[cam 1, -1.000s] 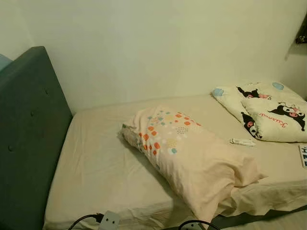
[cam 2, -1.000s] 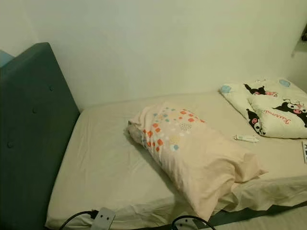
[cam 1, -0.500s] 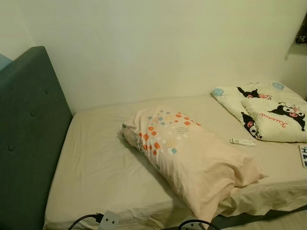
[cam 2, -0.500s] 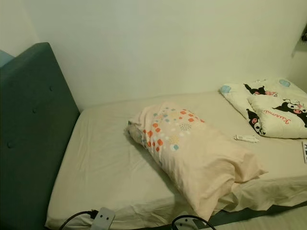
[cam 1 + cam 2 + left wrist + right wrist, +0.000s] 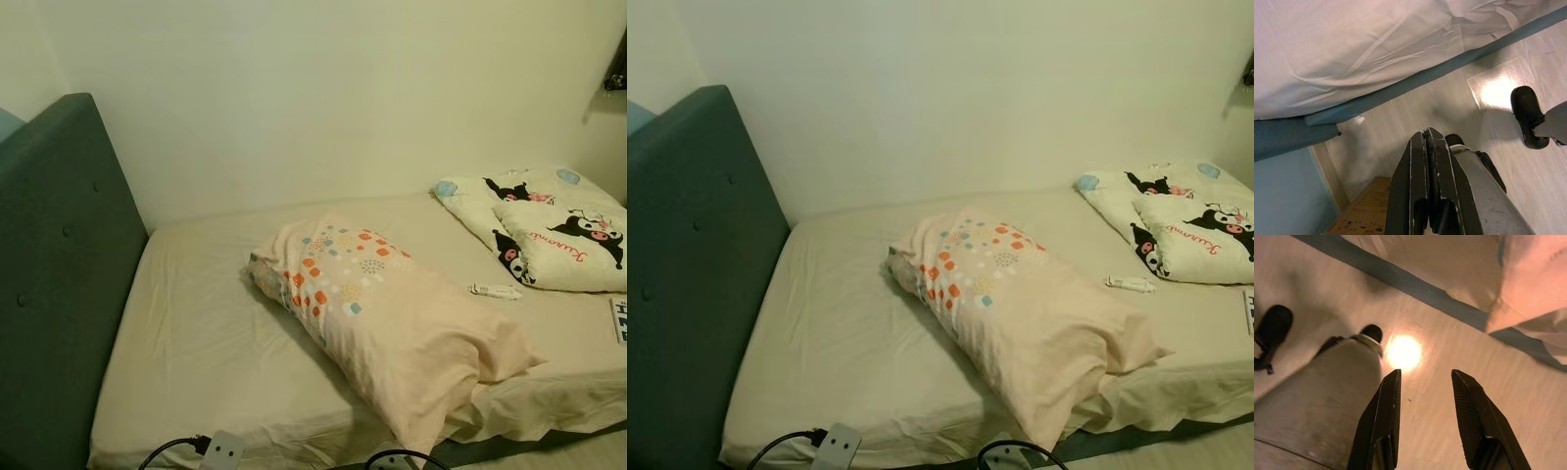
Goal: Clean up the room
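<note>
Before us stands the bed (image 5: 196, 343), its pale sheet running from the dark green headboard (image 5: 54, 284) at the left end to the right edge of view, the wall along its far side. We note the pillow (image 5: 387, 318) next: peach, with orange and blue dots at its upper end, lying across the middle of the mattress, long axis slanting from the far-left toward the near edge, its lower corner drooping over that near edge. A folded cartoon-print quilt (image 5: 539, 225) sits at the far right end against the wall. Smaller items: part of our own left arm with its black cable at the near edge toward the headboard, a small white tube (image 5: 495, 290) on the sheet just in front of the quilt, and something checkered (image 5: 619, 318), cut off at the right, which we cannot identify. Both arms hang low beside the bed over the floor (image 5: 1449, 107). Our left gripper (image 5: 1425, 142) has its fingers pressed together, holding nothing; our right gripper (image 5: 1425, 391) has fingers spread apart, also empty. We judge the pillow the likely first job: its drooping corner lies toward our right side, so the right arm looks nearer, with the headboard end well to the left.
</note>
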Controlling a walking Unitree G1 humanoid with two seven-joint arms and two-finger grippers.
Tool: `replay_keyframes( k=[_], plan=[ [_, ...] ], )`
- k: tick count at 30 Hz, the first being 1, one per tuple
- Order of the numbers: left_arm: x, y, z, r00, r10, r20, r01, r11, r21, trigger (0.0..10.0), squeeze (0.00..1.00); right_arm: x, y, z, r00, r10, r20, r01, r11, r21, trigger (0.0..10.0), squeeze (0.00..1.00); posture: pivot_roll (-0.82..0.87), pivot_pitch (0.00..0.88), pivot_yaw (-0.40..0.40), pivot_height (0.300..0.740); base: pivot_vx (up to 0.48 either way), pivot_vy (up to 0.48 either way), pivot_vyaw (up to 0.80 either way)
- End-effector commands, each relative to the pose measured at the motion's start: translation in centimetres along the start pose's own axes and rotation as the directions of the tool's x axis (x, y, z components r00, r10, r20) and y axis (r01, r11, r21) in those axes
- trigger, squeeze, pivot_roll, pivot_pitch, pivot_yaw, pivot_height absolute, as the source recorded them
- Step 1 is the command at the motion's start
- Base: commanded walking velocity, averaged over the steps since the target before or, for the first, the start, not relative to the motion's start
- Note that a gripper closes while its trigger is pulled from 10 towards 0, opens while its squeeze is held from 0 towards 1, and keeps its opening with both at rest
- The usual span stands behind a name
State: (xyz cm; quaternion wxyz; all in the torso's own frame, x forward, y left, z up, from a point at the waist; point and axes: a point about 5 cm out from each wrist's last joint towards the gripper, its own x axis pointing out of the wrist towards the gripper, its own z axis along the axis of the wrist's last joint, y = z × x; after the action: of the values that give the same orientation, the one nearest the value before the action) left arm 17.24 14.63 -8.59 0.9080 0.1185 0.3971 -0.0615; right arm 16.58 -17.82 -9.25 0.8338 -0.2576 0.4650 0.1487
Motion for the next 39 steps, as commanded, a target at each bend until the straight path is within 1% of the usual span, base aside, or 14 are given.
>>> replay_keyframes(
  k=[1, 5, 8, 12, 15, 19, 23, 26, 27, 29, 30, 31, 35, 39],
  plan=[
    [0.0, 0.2, -0.1, 1.0, 0.008, -0.016, -0.008, 1.0, 0.003, 10.0, 0.0, 0.0, -0.2, 0.2, 1.0, 0.007, 0.01, -0.006, 1.0, -0.02, 10.0, 0.0, -0.03, 0.0, -0.027, 0.727, 0.0, 0.0, 0.0],
    [0.1, 0.3, 0.0, 1.0, 0.016, -0.014, -0.016, 1.0, -0.001, 10.0, 0.0, 0.0, -0.9, 0.2, 1.0, -0.003, 0.008, 0.004, 0.999, -0.034, 10.0, 0.0, -0.02, 0.0, -0.034, 0.727, 0.0, 0.0, 0.0],
    [0.1, 0.3, -0.1, 1.0, 0.019, -0.013, -0.019, 1.0, 0.001, 10.0, 0.0, -0.1, -1.7, -0.3, 1.0, -0.015, -0.004, 0.015, 0.999, -0.053, 10.0, 0.0, -0.02, 0.0, -0.037, 0.727, 0.0, 0.0, 0.0],
    [0.1, 0.2, 0.0, 1.0, 0.019, -0.013, -0.019, 1.0, 0.003, 10.0, 0.0, -0.2, -2.2, -0.7, 1.0, -0.022, -0.011, 0.022, 0.998, -0.057, 10.0, 0.0, -0.02, 0.0, -0.044, 0.727, 0.0, 0.0, 0.0],
    [0.1, 0.1, 0.1, 1.0, 0.022, -0.011, -0.022, 1.0, -0.001, 10.0, 0.0, -0.3, -2.6, -1.0, 1.0, -0.023, -0.015, 0.022, 0.997, -0.069, 10.0, 0.0, -0.02, 0.0, -0.049, 0.727, 0.0, 0.0, 0.0],
    [0.1, 0.1, 0.2, 1.0, 0.023, -0.008, -0.023, 1.0, -0.002, 10.0, 0.0, -0.3, -2.7, -1.1, 1.0, -0.021, -0.015, 0.02, 0.997, -0.071, 10.0, 0.0, -0.01, 0.0, -0.053, 0.727, 0.0, 0.0, 0.0],
    [0.1, 0.4, 0.1, 0.999, 0.031, -0.008, -0.031, 1.0, -0.004, 10.0, 0.0, -0.2, -2.2, -0.5, 1.0, -0.009, -0.001, 0.009, 0.998, -0.068, 10.0, 0.0, -0.01, 0.0, -0.059, 0.727, 0.0, 0.0, 0.0],
    [0.0, 1.1, -0.3, 0.999, 0.048, -0.017, -0.048, 0.999, -0.011, 10.0, 0.0, 0.1, -1.1, 0.7, 0.999, 0.012, 0.031, -0.011, 0.998, -0.061, 10.0, 0.0, -0.02, 0.0, -0.061, 0.727, 0.0, 0.0, 0.0],
    [0.0, 1.1, -0.3, 0.999, 0.048, -0.017, -0.048, 0.999, -0.011, 10.0, 0.0, 0.1, -1.1, 0.7, 0.999, 0.012, 0.031, -0.011, 0.998, -0.061, 10.0, 0.0, -0.02, 0.0, -0.061, 0.727, 0.0, 0.0, 0.0],
    [-0.2, 1.5, -0.7, 0.998, 0.056, -0.027, -0.056, 0.998, -0.01, 10.0, 0.0, 0.2, -0.2, 1.7, 0.998, 0.031, 0.057, -0.028, 0.998, -0.059, 10.0, 0.0, -0.03, 0.0, -0.058, 0.727, 0.0, 0.0, 0.0],
    [-0.2, 1.5, -0.7, 0.998, 0.056, -0.027, -0.056, 0.998, -0.01, 10.0, 0.0, 0.2, -0.2, 1.7, 0.998, 0.031, 0.057, -0.028, 0.998, -0.059, 10.0, 0.0, -0.03, 0.0, -0.058, 0.727, 0.0, 0.0, 0.0],
    [-0.3, 1.3, -1.2, 0.998, 0.046, -0.039, -0.045, 0.999, 0.01, 10.0, 0.0, 0.3, 0.4, 2.2, 0.997, 0.041, 0.07, -0.037, 0.998, -0.056, 10.0, 0.0, -0.03, 0.0, -0.043, 0.727, 0.0, 0.0, 0.0],
    [-0.4, 1.1, -1.4, 0.998, 0.035, -0.043, -0.034, 0.999, 0.022, 10.0, 0.0, 0.3, 0.6, 2.5, 0.997, 0.042, 0.071, -0.038, 0.998, -0.056, 10.0, 0.0, -0.02, 0.0, -0.044, 0.727, 0.0, 0.0, 0.0],
    [-0.2, 1.4, -1.0, 0.999, 0.037, -0.039, -0.036, 0.999, 0.026, 10.0, 0.0, 0.4, 0.5, 2.8, 0.997, 0.042, 0.071, -0.037, 0.997, -0.066, 10.0, 0.0, -0.02, 0.0, -0.046, 0.727, 0.0, 0.0, 0.0]
  ],
)
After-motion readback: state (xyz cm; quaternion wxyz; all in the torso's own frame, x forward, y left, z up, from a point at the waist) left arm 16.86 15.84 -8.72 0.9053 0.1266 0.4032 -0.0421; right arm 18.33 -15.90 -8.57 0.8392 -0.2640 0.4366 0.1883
